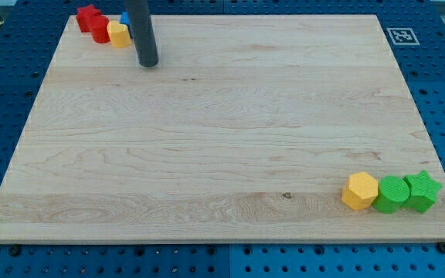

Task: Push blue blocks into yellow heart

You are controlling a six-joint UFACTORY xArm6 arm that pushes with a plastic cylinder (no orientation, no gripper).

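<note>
Peeking out from behind my rod (140,31), a sliver of a blue block (124,18) is all I can make out at the view's top left; the rod covers most of it, so I cannot tell its shape or whether more than one blue piece sits there. Just to the view's left of that sliver lies the yellow heart (118,34), touching or nearly touching the blue, and beyond it a red block (100,28) and a red star-like block (88,16), all bunched in a tight row along the top edge of the tabletop (222,139). My tip (147,63) rests on the wood just to the view's right of and slightly below the yellow heart, with the blue sliver above it and to its left, close by. I have no pincer on this arm, only the rod, so nothing is held. Well apart, in the view's bottom right corner, a yellow hexagonal block (359,191), a green round block (393,193) and a green star (422,190) sit side by side, touching. A square printed marker (400,35) lies beyond the top right corner of the board.
</note>
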